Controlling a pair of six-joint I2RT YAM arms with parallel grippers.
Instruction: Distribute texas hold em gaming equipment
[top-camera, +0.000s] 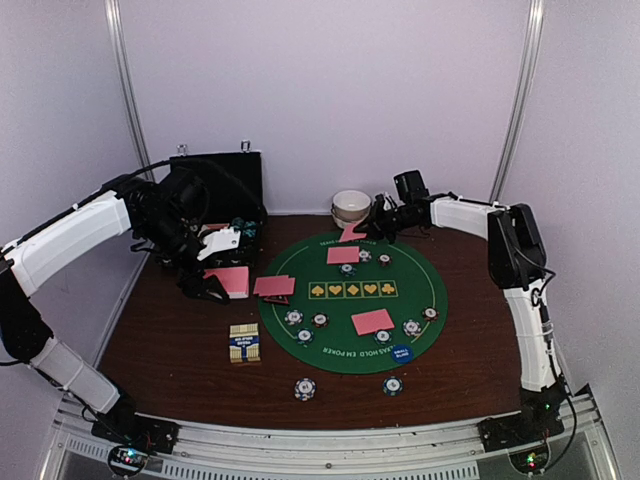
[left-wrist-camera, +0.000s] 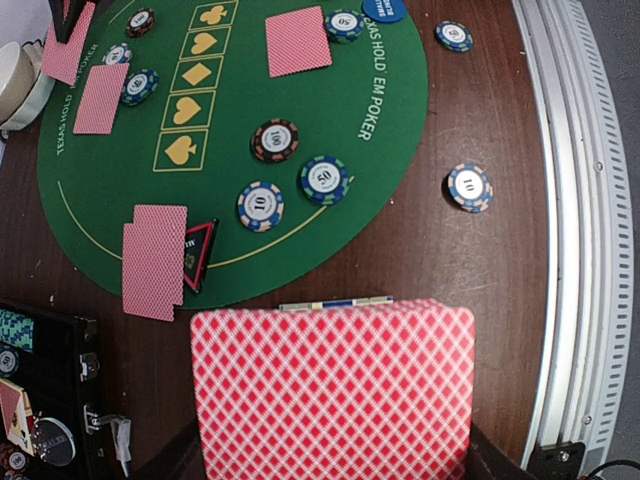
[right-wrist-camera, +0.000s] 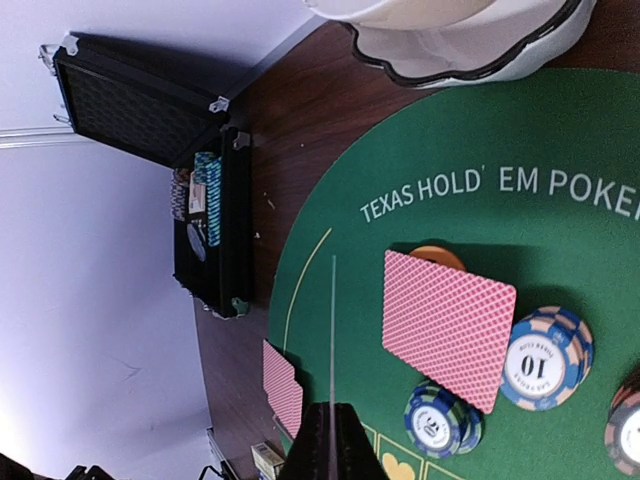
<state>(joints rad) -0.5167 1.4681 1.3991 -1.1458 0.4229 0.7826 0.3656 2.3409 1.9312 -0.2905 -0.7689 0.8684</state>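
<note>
Off the poker mat's (top-camera: 425, 280) left edge, the left end effector (top-camera: 215, 285) is clamping a thick deck of pink-backed cards (left-wrist-camera: 332, 390), so I'd be lowering it flat before releasing; the right end effector (right-wrist-camera: 330, 412) is pinching a single card (top-camera: 352, 233).

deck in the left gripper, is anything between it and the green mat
Nothing tall. A flat card box shows just past the deck in the left gripper, then bare table up to the green mat, whose closest edge holds two cards and a red triangular marker.
</note>
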